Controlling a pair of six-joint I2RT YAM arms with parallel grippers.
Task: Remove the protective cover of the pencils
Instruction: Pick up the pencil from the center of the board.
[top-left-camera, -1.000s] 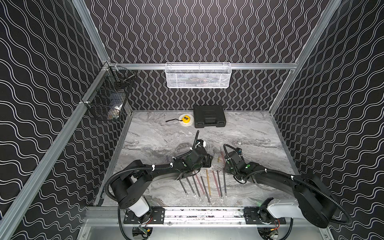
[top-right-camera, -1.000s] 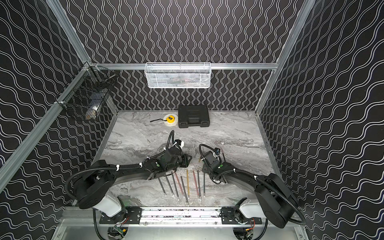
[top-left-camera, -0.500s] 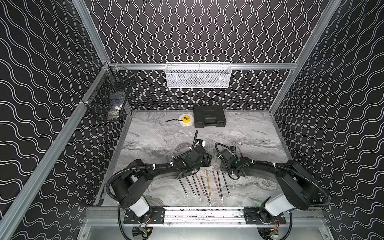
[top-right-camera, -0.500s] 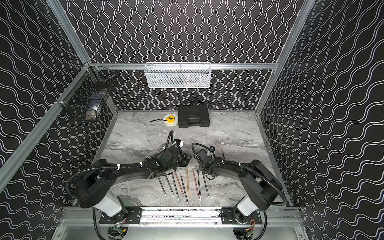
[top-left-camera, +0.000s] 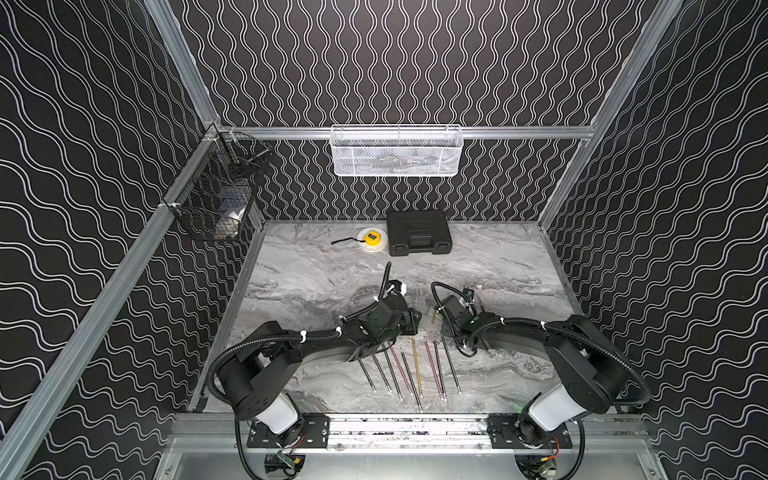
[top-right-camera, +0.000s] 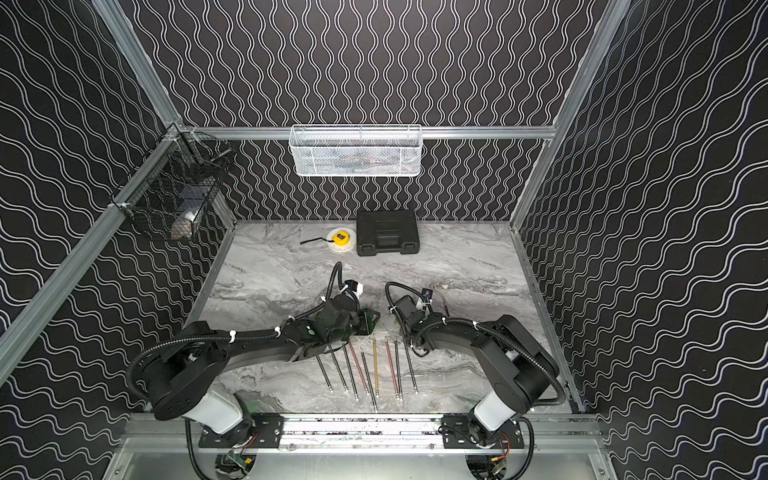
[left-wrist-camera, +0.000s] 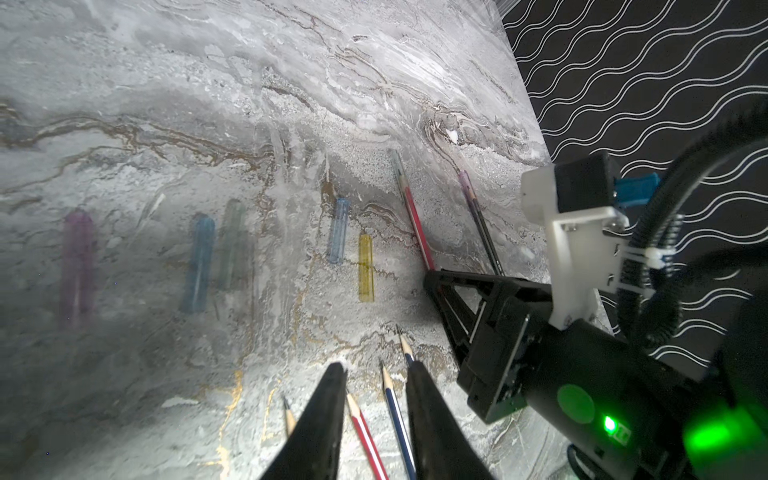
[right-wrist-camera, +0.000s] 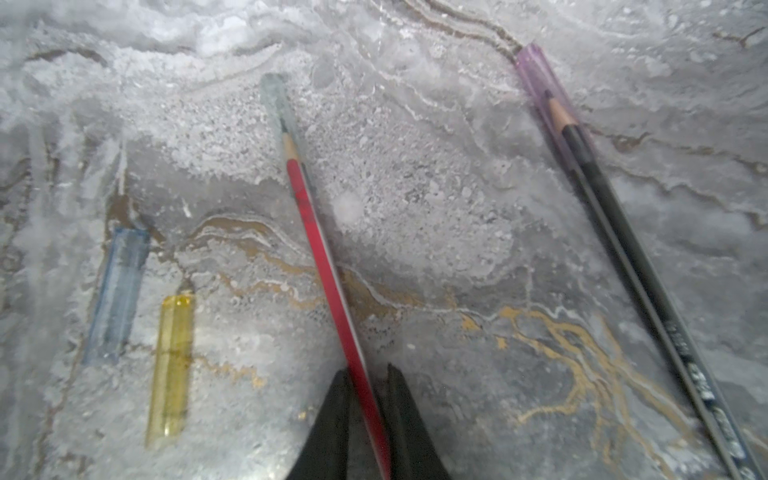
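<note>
Several pencils (top-left-camera: 415, 365) lie in a row near the table's front, seen in both top views. My right gripper (right-wrist-camera: 368, 370) is shut on a red pencil (right-wrist-camera: 320, 232) whose tip sits in a greyish protective cover (right-wrist-camera: 276, 99). Beside it lies a black pencil (right-wrist-camera: 615, 216) with a purple cover (right-wrist-camera: 538, 75) on its tip. Loose blue (right-wrist-camera: 118, 291) and yellow (right-wrist-camera: 172, 365) covers rest on the table. My left gripper (left-wrist-camera: 376, 368) is open low over the table, with a red-striped pencil (left-wrist-camera: 365, 432) and a blue pencil (left-wrist-camera: 397, 411) lying between its fingers.
A black case (top-left-camera: 417, 232) and a yellow tape measure (top-left-camera: 370, 240) sit at the back of the marble table. A white mesh basket (top-left-camera: 397, 150) hangs on the back wall and a black wire basket (top-left-camera: 216, 199) on the left wall. More loose covers (left-wrist-camera: 199, 262) lie beyond the pencils.
My right arm has swung left toward the left gripper and its jaws have narrowed onto the red pencil. The left arm has shifted slightly left.
</note>
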